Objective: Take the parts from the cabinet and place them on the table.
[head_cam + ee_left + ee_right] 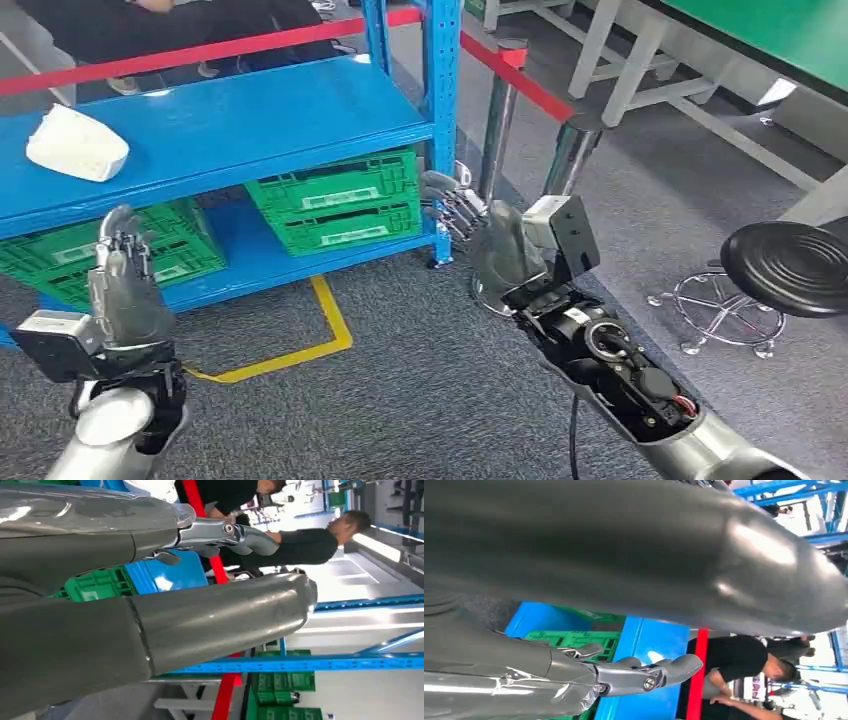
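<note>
A white part lies on the upper shelf of the blue cabinet, at its left end. My left hand is raised in front of the lower shelf, below that part, fingers up and holding nothing. Its thumb and fingers stand apart in the left wrist view. My right hand hovers beside the cabinet's right front post, empty, fingers stretched toward it. In the right wrist view its fingers are spread in front of the blue shelf.
Four green crates sit on the lower shelf. A red barrier bar on a metal post runs behind my right arm. A black stool stands at right, yellow floor tape ahead. People stand behind the cabinet.
</note>
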You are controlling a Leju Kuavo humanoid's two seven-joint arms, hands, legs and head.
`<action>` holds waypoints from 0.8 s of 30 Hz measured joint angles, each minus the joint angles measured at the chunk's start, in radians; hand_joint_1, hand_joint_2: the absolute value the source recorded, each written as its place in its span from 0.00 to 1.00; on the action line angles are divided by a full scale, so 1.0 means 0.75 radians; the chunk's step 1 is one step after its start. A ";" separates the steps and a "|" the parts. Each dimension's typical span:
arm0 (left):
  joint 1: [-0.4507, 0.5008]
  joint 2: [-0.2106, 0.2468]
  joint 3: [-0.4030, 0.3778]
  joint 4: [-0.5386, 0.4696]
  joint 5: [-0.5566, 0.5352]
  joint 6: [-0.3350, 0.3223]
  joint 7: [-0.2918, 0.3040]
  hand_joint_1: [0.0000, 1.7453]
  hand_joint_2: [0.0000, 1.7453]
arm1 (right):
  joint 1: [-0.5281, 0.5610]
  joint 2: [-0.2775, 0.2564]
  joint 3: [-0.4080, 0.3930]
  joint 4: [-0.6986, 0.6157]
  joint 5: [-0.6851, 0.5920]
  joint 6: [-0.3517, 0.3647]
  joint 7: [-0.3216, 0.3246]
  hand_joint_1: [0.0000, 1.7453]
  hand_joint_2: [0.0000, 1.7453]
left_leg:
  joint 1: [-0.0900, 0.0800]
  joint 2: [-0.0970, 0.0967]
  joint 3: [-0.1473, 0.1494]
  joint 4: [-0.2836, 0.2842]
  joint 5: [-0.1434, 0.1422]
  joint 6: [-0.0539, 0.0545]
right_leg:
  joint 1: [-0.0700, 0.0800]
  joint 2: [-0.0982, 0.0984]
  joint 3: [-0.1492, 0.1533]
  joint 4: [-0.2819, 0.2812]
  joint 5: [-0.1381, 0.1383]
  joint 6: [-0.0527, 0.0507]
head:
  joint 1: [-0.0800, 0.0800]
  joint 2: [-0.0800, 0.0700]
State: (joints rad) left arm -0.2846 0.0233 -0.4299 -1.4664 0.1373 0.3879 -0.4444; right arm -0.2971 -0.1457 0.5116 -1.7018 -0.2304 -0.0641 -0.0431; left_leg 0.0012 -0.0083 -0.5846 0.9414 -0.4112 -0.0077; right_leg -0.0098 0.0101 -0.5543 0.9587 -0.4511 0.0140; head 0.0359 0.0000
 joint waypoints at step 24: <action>-0.019 0.002 0.000 0.054 0.050 0.013 -0.032 0.00 0.00 | -0.003 -0.005 0.022 0.001 -0.022 -0.022 -0.001 0.00 0.00 | -0.002 0.000 0.000 0.000 0.000 0.001 | 0.000 -0.001 0.002 -0.001 0.000 0.000 | -0.005 0.000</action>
State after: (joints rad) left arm -0.2988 0.0244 -0.4299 -1.4256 0.1751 0.3975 -0.4681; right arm -0.2990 -0.1495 0.5280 -1.7014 -0.2472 -0.0805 -0.0439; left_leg -0.0002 -0.0086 -0.5846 0.9413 -0.4116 -0.0073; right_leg -0.0101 0.0097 -0.5531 0.9575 -0.4510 0.0142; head 0.0320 0.0000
